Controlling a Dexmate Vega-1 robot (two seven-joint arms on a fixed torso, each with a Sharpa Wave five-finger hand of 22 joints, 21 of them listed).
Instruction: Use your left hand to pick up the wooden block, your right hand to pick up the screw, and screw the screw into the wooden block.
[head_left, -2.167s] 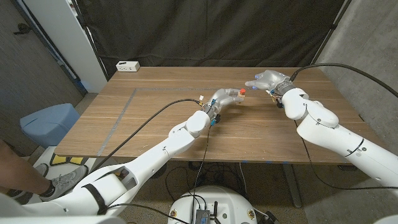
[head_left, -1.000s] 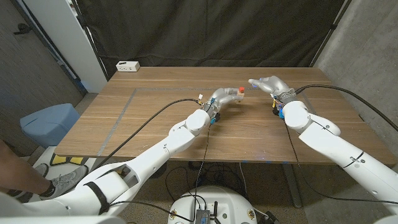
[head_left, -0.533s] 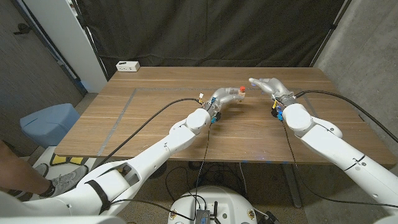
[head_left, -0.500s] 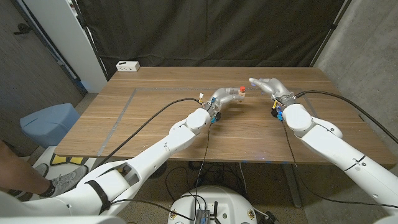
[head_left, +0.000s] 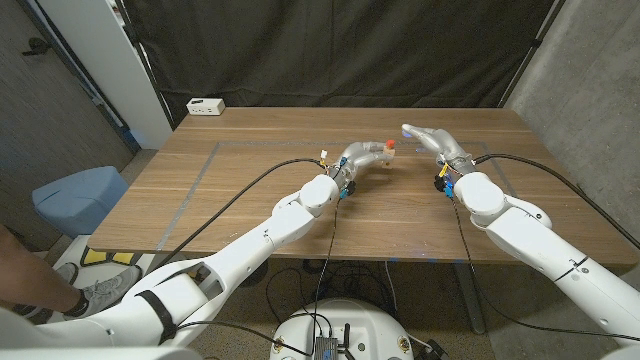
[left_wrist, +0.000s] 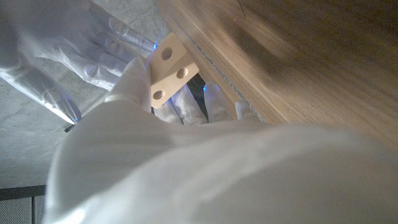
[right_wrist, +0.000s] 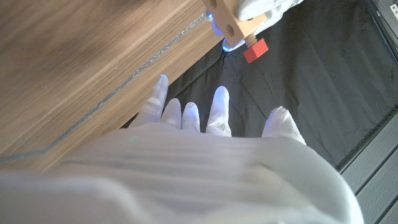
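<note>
My left hand (head_left: 360, 158) holds the pale wooden block (head_left: 382, 152) just above the middle of the table. The block (left_wrist: 169, 70) shows several round holes in the left wrist view. The red-headed screw (head_left: 390, 144) sticks out of the block's top, and the right wrist view shows the screw (right_wrist: 255, 50) seated in the block (right_wrist: 236, 22). My right hand (head_left: 432, 138) hovers a short way to the right of the screw, fingers stretched out and apart, holding nothing and touching nothing. The same hand (left_wrist: 59, 53) appears past the block in the left wrist view.
A white power strip (head_left: 206, 105) lies at the table's far left corner. A strip of tape (head_left: 200, 175) runs along the left part of the wooden table (head_left: 260, 140). A blue bin (head_left: 78, 195) stands on the floor left of the table.
My right hand has straightened its fingers and stayed just right of the screw, while its forearm swung in toward the middle. The left hand with block and screw has not moved.
</note>
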